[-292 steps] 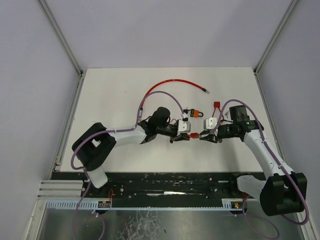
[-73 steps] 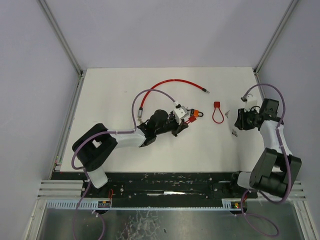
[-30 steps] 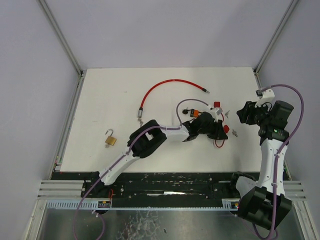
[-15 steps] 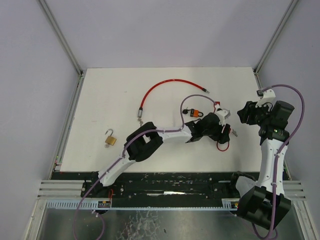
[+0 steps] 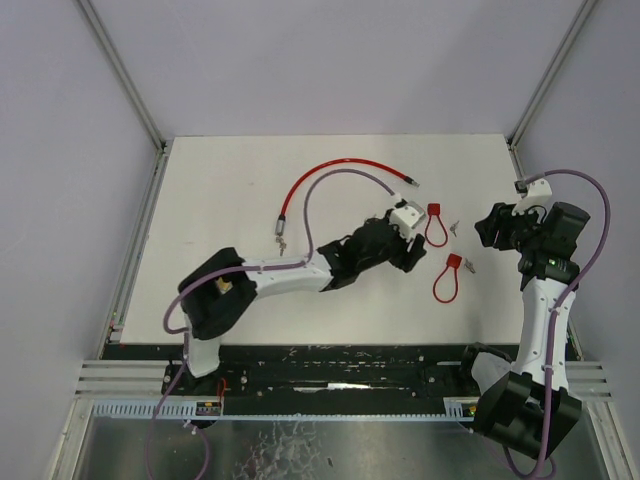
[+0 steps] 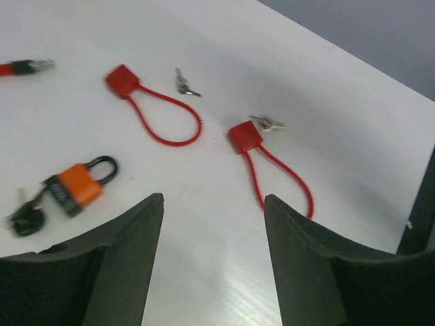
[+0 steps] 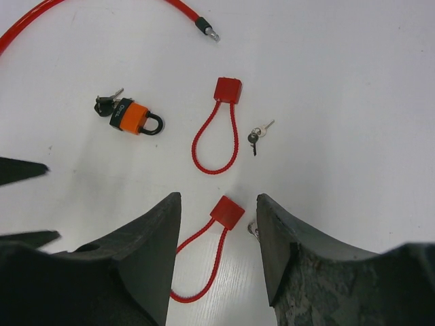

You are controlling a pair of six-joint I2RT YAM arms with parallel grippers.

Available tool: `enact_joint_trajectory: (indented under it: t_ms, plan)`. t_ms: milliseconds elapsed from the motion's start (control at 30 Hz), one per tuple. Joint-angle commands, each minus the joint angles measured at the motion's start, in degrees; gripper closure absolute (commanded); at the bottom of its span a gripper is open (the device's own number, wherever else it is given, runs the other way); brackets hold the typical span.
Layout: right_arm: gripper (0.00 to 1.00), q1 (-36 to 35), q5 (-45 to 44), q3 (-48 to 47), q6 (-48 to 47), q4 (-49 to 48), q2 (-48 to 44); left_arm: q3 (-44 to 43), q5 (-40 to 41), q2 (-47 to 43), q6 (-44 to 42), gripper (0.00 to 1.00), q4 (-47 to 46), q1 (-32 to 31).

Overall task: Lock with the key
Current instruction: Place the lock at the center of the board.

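Over the table (image 5: 220, 180), the left gripper (image 6: 212, 200) hangs released and empty, near the orange padlock (image 6: 78, 187), which lies flat with a key (image 6: 27, 219) at its base. The right gripper (image 7: 217, 198), well apart, gapes empty too.

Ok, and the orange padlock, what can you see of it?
The orange padlock lies flat and loose on the white table. It has an orange body with a black band at the base and a black shackle that looks closed. Dark-headed keys sit at the base end, apparently in the keyhole.
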State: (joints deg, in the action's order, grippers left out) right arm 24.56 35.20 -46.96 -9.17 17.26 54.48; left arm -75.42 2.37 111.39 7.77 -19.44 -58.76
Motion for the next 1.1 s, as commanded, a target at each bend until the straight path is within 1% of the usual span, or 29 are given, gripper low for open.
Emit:
enact_joint_trajectory:
  t_ms: [0,133,233,367,467,533,600,667,700,767,800,933,967,1067]
  plan:
    - [0.45,0.4,3.1,0.1,-0.3,-2.0,-0.5,9.2,6.7,-9.4,-9.4,0.39,-15.1,2.6]
    - [0.45,0.4,6.7,0.3,-1.2,-1.8,-0.4,14.9,9.5,-14.7,-11.6,0.26,-17.9,4.8]
    - [0.45,0.4,9.9,0.5,-2.4,-1.4,-0.4,18.4,7.1,-16.6,-9.9,0.24,-18.9,7.8]
    - [0.45,0.4,13.3,0.9,-3.7,-0.9,-0.2,21.2,0.9,-15.8,-3.0,0.23,-21.5,13.4]
    - [0.45,0.4,13.8,0.9,-4.0,-0.8,0.1,20.1,-8.4,-12.5,4.5,0.23,-21.6,18.2]
    - [0.45,0.4,14.0,1.0,-4.2,-0.7,0.2,17.5,-13.9,-9.7,10.3,0.24,-19.8,20.8]
    - [0.45,0.4,14.2,0.9,-4.2,-0.7,0.5,12.7,-17.2,-4.6,15.0,0.31,-15.1,22.4]
    - [0.45,0.4,14.3,0.9,-4.2,-0.6,0.6,7.2,-18.1,0.0,16.1,0.37,-8.8,22.5]
    - [0.45,0.4,14.4,0.8,-4.2,-0.6,0.6,4.0,-17.7,2.6,16.6,0.42,-4.6,22.3]
    - [0.44,0.4,14.5,0.8,-4.2,-0.6,0.7,-3.2,-16.8,7.7,17.0,0.52,3.0,22.0]
    - [0.44,0.4,14.5,0.9,-4.1,-0.6,0.7,-8.6,-15.7,10.3,16.6,0.57,7.0,21.8]
    - [0.44,0.4,14.4,0.8,-4.3,-0.5,0.7,-21.1,-9.3,18.9,15.4,0.7,18.0,21.0]
    - [0.44,0.4,14.4,0.8,-4.2,-0.5,0.7,-23.5,-8.8,20.5,15.3,0.72,19.8,21.0]
    - [0.44,0.4,14.6,0.7,-4.3,-0.5,0.7,-28.1,-6.4,23.5,14.1,0.74,23.2,19.9]
